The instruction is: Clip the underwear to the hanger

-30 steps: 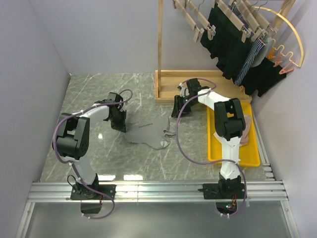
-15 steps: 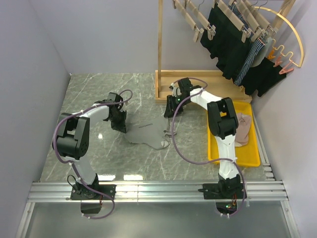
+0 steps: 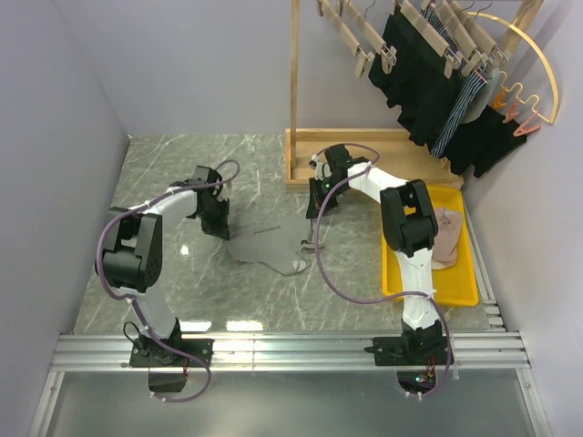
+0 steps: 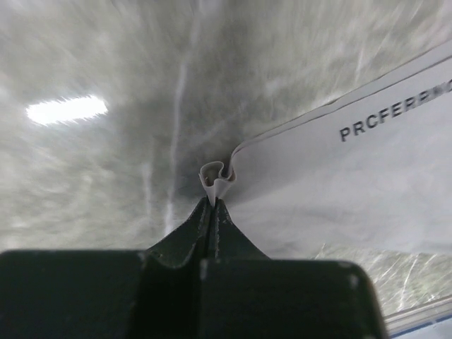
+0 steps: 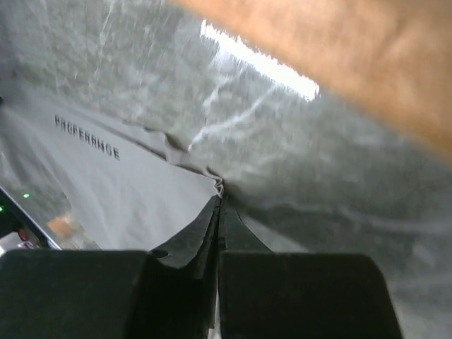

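Observation:
The light grey underwear (image 3: 269,244) lies on the marble table between my two grippers, its printed waistband stretched from one to the other. My left gripper (image 3: 219,224) is shut on the waistband's left corner; the left wrist view shows the fold (image 4: 215,180) pinched at the tips (image 4: 214,203). My right gripper (image 3: 314,208) is shut on the right corner; the right wrist view shows the fabric (image 5: 106,176) bunched at the tips (image 5: 219,199). Pale wooden clip hangers (image 3: 353,32) hang on the rack at the top, with no garment on the nearest ones.
The wooden rack base (image 3: 364,155) lies just behind my right gripper and shows in the right wrist view (image 5: 353,49). A yellow tray (image 3: 428,282) with a beige-pink garment (image 3: 446,232) stands at the right. Black garments (image 3: 428,82) and a yellow hoop hanger (image 3: 539,55) hang top right.
My right gripper has moved slightly left at the underwear's right corner and shut on it. My left gripper has barely moved, and the underwear lies much as before.

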